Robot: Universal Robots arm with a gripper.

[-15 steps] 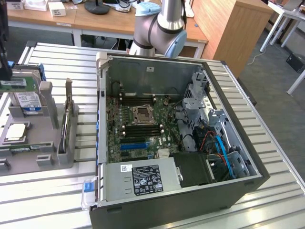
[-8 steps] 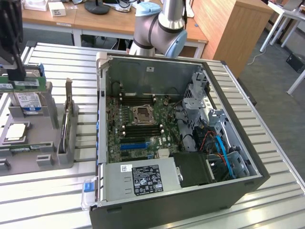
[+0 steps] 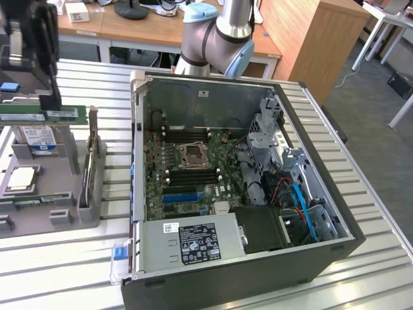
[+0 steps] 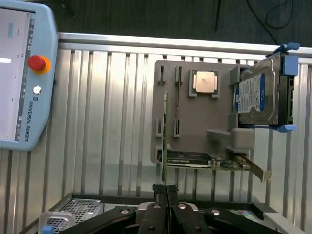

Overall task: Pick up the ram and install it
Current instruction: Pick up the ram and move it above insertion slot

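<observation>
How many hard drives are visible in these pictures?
1. The hard drive stands upright at one end of the grey holder. More could be hidden inside the drive cages of the computer case.

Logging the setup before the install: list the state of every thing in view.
claw, shut on the ram.
ram, held level, raised clear of the grey holder.
computer case, lying flat, side open.
processor chip, lying flat on the holder.
hard drive, resting in the holder, untouched.
</observation>
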